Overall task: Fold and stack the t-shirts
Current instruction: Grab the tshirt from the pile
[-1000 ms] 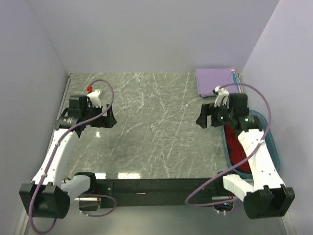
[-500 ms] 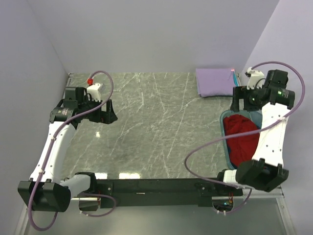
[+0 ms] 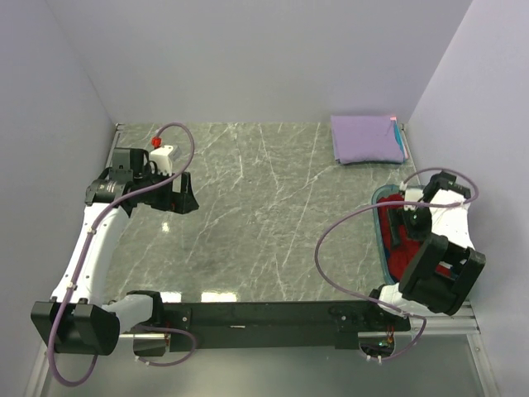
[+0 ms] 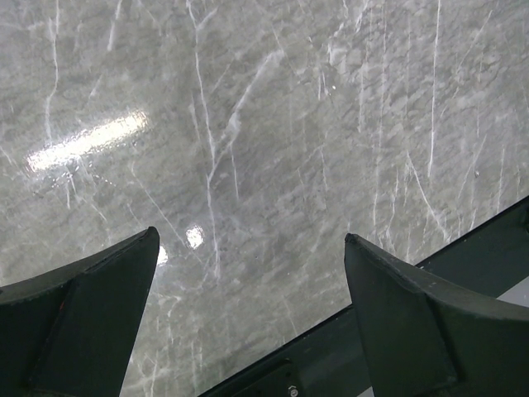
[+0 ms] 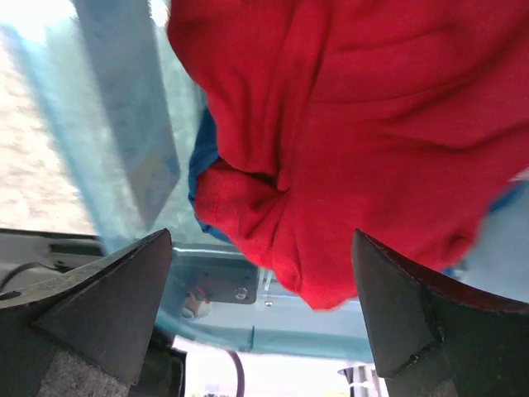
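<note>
The right tool hangs inside the translucent teal tub at the right edge of the desk, its two fingers spread wide with nothing between them. Directly beneath it lies the red t-shirt, crumpled in a heap. The wide spread suits that target: a bunched mound of soft cloth needs a broad bite to catch a fold. A strip of blue cloth shows under the red heap against the tub wall, probably another shirt waiting below, so the red one is the natural one to lift first.

The lavender t-shirt rests flat and squared at the far right corner of the desk, just behind the tub. It looks already folded and marks where the stack is likely to grow.

The left tool hovers over bare marble on the left side, fingers likewise apart and empty. Parked there, it leaves the middle of the desk open as a spreading surface and stands ready to take a corner once the red shirt is laid out.
</note>
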Tool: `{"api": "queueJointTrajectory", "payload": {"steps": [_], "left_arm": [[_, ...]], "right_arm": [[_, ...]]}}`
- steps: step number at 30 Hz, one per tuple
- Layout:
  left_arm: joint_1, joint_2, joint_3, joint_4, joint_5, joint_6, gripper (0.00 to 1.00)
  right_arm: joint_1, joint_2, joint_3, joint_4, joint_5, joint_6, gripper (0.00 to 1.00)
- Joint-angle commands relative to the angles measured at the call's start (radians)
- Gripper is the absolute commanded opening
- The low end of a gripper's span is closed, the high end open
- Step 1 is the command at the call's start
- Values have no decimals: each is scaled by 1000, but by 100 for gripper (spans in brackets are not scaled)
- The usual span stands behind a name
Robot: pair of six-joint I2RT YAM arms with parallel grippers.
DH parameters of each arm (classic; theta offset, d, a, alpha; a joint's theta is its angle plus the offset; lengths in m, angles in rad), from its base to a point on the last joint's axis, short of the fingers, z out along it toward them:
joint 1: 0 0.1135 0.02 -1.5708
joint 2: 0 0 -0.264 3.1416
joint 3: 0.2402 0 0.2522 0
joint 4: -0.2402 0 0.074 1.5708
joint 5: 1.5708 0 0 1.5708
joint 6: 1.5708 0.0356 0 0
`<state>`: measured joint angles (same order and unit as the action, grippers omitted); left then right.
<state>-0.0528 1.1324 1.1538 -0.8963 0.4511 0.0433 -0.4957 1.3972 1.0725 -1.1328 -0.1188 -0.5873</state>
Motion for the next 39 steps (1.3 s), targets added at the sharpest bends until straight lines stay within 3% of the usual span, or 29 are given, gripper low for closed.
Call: {"api": "queueJointTrajectory", "payload": {"steps": [1,4,8,10,11,16,19,20,29,35,39], "left_arm": [[4,1,23,-18,8,30,100],[5,12,33,-26,5,30,99],[5,3,35,0,-3,17,99],[5,1,34,7,-5,12,99],[5,1,32,7,-6,12,100],[5,13,38,2,3,15,99],[5,18,47,2,0,16,99],[5,20,49,2,0,17,99],[5,40,84,0,4,7,99],[7,61,115,-3,15,-14,99],[13,78,150,14,11,-36,99]], "right_arm": [[-12,-32,-90,117,68,-39,95],[-12,-14,-144,168,93,-39,95],[-24,-20,-181,222,139,-51,86],[-44,-30,-177,223,143,-58,72],[-52,-36,-166,217,140,-66,59],[-93,-73,-39,122,122,-94,28],[-99,-81,39,65,122,-103,3],[-99,-79,58,53,122,-108,0],[-103,-102,341,-90,-51,-115,0],[-84,-60,739,-229,-315,-77,0],[21,-17,1071,-225,-444,16,0]]}}
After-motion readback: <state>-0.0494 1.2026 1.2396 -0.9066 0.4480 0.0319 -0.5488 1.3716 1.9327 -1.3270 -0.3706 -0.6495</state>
